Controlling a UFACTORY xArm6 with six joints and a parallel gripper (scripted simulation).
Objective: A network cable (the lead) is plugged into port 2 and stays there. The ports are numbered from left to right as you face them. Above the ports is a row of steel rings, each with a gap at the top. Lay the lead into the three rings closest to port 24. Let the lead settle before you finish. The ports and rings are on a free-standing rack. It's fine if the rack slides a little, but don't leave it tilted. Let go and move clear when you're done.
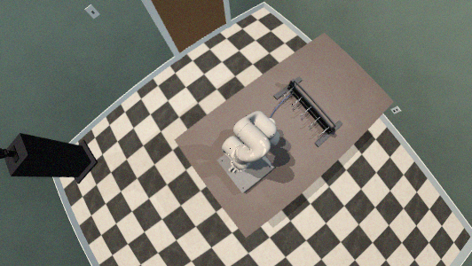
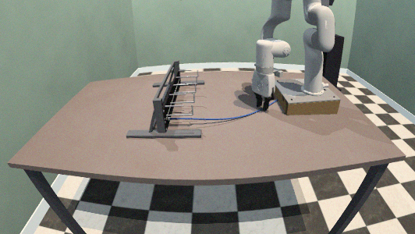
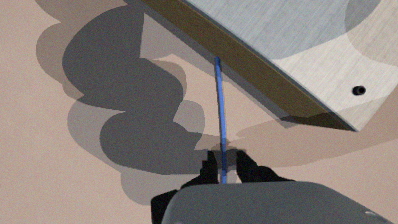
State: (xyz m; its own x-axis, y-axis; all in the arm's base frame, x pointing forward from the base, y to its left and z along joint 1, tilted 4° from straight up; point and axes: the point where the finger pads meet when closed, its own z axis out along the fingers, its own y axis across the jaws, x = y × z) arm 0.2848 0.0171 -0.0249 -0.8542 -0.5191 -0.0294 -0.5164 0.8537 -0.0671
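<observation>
Exterior view, L to R: rack (image 1: pixel 316 106) (image 2: pixel 160 116) stands upright on the counter (image 1: pixel 355 80) (image 2: pixel 97 148) (image 3: pixel 30 175); blue lead (image 1: pixel 279 106) (image 2: pixel 224 118) (image 3: pixel 221 115) runs from its near end, btwn pincer's (image 2: pixel 262 108) (image 3: pixel 224 155) parted fingers w/ gaps both sides, i.e. ungripped; lead's other end is nr the base block (image 1: pixel 244 187) (image 2: pixel 312 108) (image 3: pixel 320 90).
</observation>
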